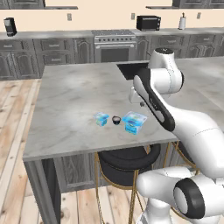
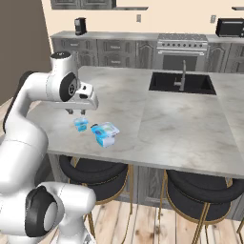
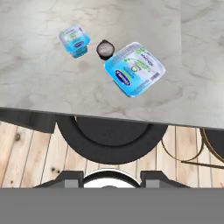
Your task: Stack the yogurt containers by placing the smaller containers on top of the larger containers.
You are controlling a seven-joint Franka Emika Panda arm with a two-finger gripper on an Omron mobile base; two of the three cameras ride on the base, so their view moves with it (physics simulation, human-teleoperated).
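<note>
Three yogurt pots (image 3: pixel 134 68) (unstacked) sit below the tool (image 2: pixel 76 112); grip unclear.

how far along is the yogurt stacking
Nothing is stacked yet: the small tub, the dark cup and the big tub all sit apart on the counter. The gripper hovers above them, holding nothing; whether it is open is unclear. Both small containers remain to be placed on the big tub.
</note>
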